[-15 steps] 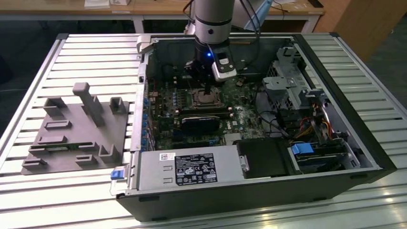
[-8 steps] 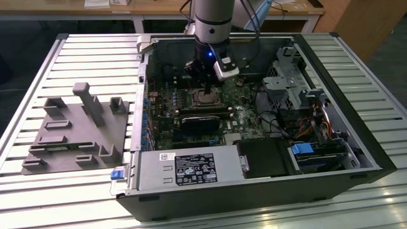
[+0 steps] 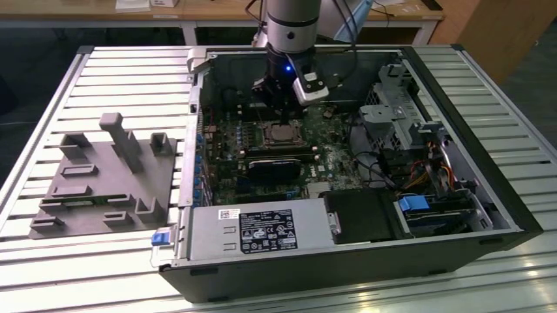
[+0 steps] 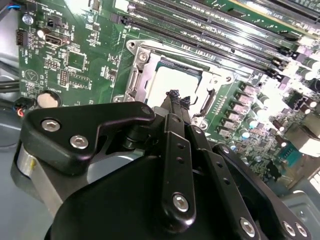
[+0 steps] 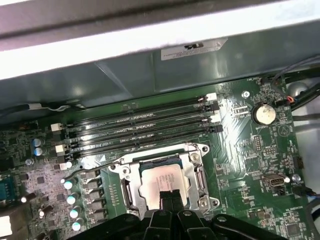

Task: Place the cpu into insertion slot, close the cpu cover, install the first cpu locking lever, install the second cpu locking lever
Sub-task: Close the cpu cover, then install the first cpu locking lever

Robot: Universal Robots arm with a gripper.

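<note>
Over the insertion slot point(image 5: 131, 192): end effector point(image 5: 167, 196) pinched narrow, empty, at the cpu point(image 5: 161, 181).
Risk: an off-centre push could tilt it.

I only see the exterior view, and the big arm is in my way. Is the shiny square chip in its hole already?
Observer: Yes. In the first wrist view the silvery-grey square cpu lies flat inside the black-framed square insertion slot on the green board.
Operator: Is the metal lid down on it?
Observer: Yes. The thin square metal cpu cover lies down around the chip, and the chip's top shows through the cover's window.
</note>
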